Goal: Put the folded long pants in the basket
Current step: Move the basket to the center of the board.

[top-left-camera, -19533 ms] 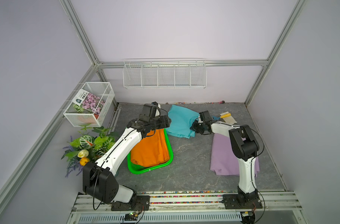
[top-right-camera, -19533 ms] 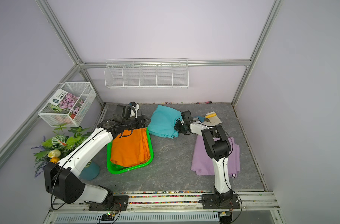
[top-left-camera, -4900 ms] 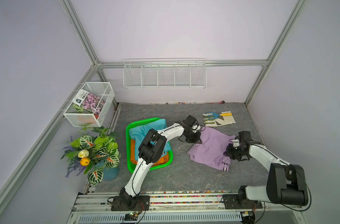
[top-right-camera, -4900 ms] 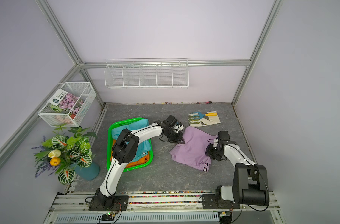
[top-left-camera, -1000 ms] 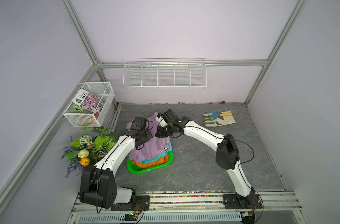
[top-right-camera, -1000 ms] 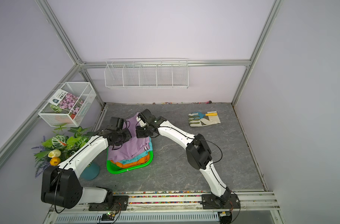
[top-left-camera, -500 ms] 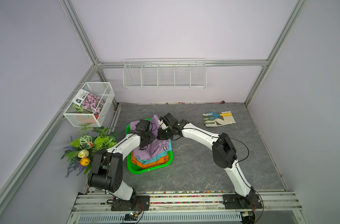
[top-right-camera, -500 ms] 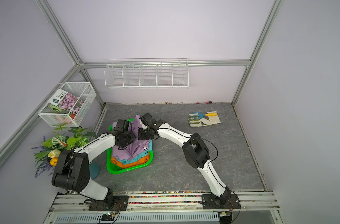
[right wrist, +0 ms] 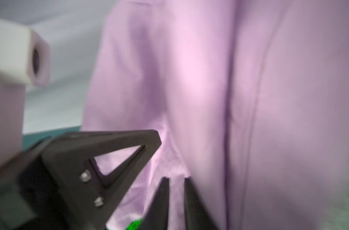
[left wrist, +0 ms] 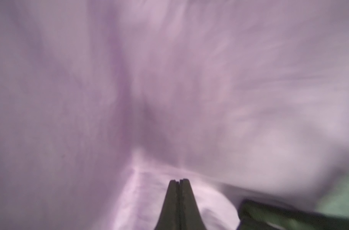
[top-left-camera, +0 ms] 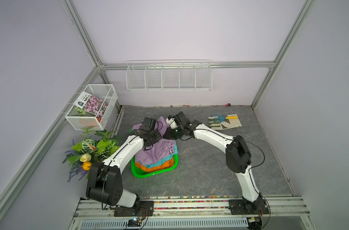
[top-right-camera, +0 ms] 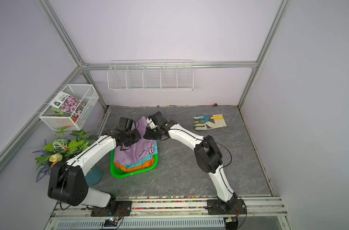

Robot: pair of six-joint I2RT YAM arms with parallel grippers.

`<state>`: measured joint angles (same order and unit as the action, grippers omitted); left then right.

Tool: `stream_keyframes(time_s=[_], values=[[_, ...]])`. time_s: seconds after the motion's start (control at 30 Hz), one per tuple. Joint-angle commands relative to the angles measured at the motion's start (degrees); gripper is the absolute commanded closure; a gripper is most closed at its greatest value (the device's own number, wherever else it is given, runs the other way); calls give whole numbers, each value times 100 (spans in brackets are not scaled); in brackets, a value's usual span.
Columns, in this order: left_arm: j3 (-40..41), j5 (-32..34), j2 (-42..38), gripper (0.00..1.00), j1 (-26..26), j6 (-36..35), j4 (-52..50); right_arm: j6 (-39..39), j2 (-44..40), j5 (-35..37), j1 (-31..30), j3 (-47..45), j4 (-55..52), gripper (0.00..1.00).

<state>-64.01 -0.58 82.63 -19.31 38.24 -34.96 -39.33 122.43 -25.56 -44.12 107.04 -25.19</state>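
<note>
The green basket point(top-left-camera: 149, 175) point(top-right-camera: 128, 174) sits left of the floor's middle. In it lie the orange pants point(top-left-camera: 159, 167), the teal pants point(top-left-camera: 163, 161) and, on top, the lilac pants point(top-left-camera: 155, 151) point(top-right-camera: 134, 151). The far end of the lilac pants still stands up between the two wrists. My left gripper point(left wrist: 179, 180) is shut, with lilac cloth point(left wrist: 189, 79) pinched at its tip. My right gripper point(right wrist: 176, 178) has its fingers slightly apart, and lilac cloth point(right wrist: 209, 79) shows in the gap. The left gripper's black finger point(right wrist: 110, 159) is close beside it.
Pale work gloves with a blue and yellow hand rake point(top-left-camera: 223, 121) lie at the back right. A white wire basket point(top-left-camera: 168, 76) hangs on the back wall. Another wire basket point(top-left-camera: 92, 107) and a potted plant point(top-left-camera: 90, 147) stand at the left.
Both grippers are about as high as before, with the far end of the lilac pants still up over the stack in the basket. The right jaws, shut before, have parted a little.
</note>
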Motion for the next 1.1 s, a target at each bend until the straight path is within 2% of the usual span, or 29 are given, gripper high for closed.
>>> stream_keyframes(time_s=[0.0,0.1,0.17,0.23,0.3,0.4,0.57,0.7,0.83,1.0,1.07], values=[[-408,-259,-262,100,-2,-241,-122,-39,-667,-341,262,-289,215,76],[-654,-515,-299,100,-42,-263,-134,30,-1015,-284,470,-742,208,69],[-772,-627,-355,100,-105,-288,-100,229,-1259,-146,533,-1077,56,55],[-769,-802,-476,97,-192,-356,119,374,-1471,-187,575,-1482,10,37],[-690,-921,-609,96,-216,-353,348,416,-1583,-364,586,-1864,200,26],[-575,-945,-771,96,-215,-333,613,400,-1544,-757,556,-2235,532,17],[-495,-887,-906,96,-216,-350,662,162,-1165,-1162,517,-2432,1174,10],[-483,-773,-990,96,-213,-421,488,65,-987,-1298,425,-2433,1605,9],[-364,-667,-1078,96,-209,-419,507,-40,-633,-1430,309,-2147,1608,12],[-288,-582,-1199,96,-207,-357,540,-293,-159,-1475,206,-1881,1690,26],[-257,-543,-1277,96,-206,-353,551,-456,-73,-1510,218,-1888,1900,39]])
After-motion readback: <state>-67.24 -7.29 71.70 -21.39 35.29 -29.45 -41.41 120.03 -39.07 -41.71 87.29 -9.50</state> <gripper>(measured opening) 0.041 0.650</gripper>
